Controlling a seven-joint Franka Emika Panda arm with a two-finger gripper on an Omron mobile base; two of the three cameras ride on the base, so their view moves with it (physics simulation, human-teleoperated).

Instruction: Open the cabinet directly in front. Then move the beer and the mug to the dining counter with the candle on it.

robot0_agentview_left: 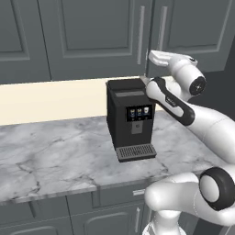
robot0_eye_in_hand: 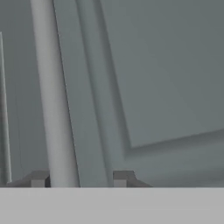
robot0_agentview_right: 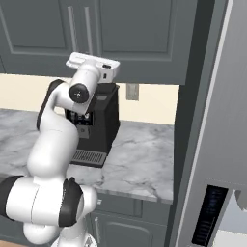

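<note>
Up close, the hand view shows the gripper with its two dark fingertips standing apart on either side of a long silver handle, one tip just left of the bar and the other a little way off to its right; the jaws are partly open and not pinched on the bar, so nothing is held yet. That handle belongs to the cabinet, the dark grey wall unit hanging above the marble worktop, with its doors shut. The door looks like painted wood or board: stiff, matt, with a recessed flat panel framed by a soft bevel. It should swing as one rigid piece on hinges, fairly light, resisting mainly at the start. The bar is a smooth round metal rod, probably slippery, so the sensible hold is across its width near the lower end, where the fingertips now straddle it, squeezing firmly and pulling outward along the door's arc rather than straight back. From the base views the hand is raised to the bottom of the doors, above a boxy black coffee machine with a small lit screen and a ribbed drip tray. The worktop is glossy white stone with grey veins; the wall behind is plain cream.
</note>
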